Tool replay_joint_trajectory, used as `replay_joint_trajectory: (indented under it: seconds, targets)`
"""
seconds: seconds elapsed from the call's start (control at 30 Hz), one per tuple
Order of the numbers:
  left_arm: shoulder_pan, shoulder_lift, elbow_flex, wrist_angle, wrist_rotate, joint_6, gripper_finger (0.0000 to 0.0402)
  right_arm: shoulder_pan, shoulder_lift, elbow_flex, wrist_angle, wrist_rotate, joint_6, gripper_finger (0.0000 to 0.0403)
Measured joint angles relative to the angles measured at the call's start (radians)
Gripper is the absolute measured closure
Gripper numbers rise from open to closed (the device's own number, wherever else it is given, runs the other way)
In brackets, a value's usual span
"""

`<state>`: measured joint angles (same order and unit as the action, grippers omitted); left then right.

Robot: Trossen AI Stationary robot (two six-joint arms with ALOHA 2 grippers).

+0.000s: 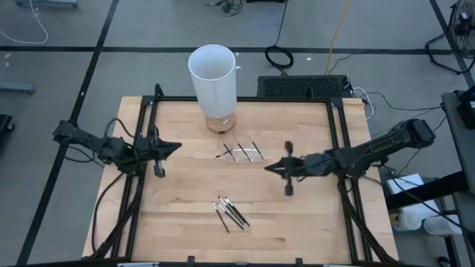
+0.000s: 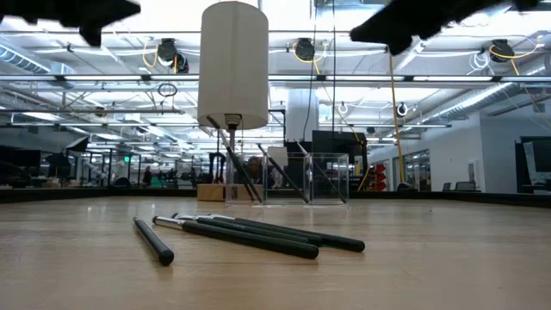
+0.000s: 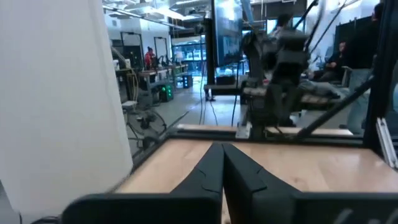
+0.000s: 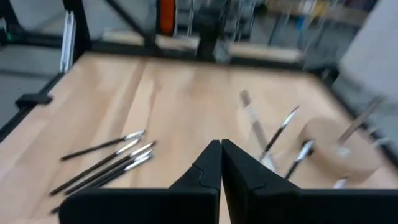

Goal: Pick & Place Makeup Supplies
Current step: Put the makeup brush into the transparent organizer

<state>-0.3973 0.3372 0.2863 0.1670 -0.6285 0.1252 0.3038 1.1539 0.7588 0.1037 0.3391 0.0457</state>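
Several thin dark makeup sticks [image 1: 230,211] with paler tips lie flat in a loose bunch near the table's near edge; they also show in the low view [image 2: 250,232] and the right wrist view [image 4: 102,163]. More sticks [image 1: 243,152] stand slanted in a small clear tray [image 2: 306,179] mid-table. A tall white cylinder [image 1: 214,81] stands on a round wooden base behind the tray. My left gripper [image 1: 177,148] hovers shut at the table's left. My right gripper [image 1: 269,167] hovers shut right of the tray, touching nothing.
A black frame [image 1: 245,100] borders the table's far, left and right sides. Bare wood lies between the tray and the bunch of sticks. Cables and a dark box lie on the floor beyond the far edge.
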Motion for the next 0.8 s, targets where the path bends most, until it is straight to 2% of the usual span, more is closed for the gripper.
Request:
replay_joint_trajectory:
  seconds: [0.13, 0.27, 0.4, 0.53, 0.67, 0.8]
  targets:
    - [0.0, -0.065, -0.112, 0.067, 0.0, -0.012, 0.0395, 0.045, 0.196, 0.28, -0.333, -0.004, 0.183, 0.0403]
    - [0.0, -0.095, -0.133, 0.088, -0.002, -0.004, 0.0394, 0.082, 0.389, 0.533, -0.558, -0.061, 0.315, 0.0403]
    - [-0.004, -0.097, -0.133, 0.085, 0.0, -0.018, 0.0393, 0.1, 0.541, 0.715, -0.602, -0.117, 0.407, 0.0403]
    - [-0.004, -0.096, -0.133, 0.07, 0.0, -0.051, 0.0393, 0.1, 0.661, 0.836, -0.645, -0.184, 0.498, 0.0389]
    - [-0.004, -0.096, -0.133, 0.073, 0.0, -0.09, 0.0392, 0.104, 0.765, 0.904, -0.69, -0.245, 0.562, 0.0337]
    - [-0.004, -0.096, -0.133, 0.091, 0.0, -0.099, 0.0392, 0.114, 0.849, 0.908, -0.6, -0.29, 0.627, 0.027]
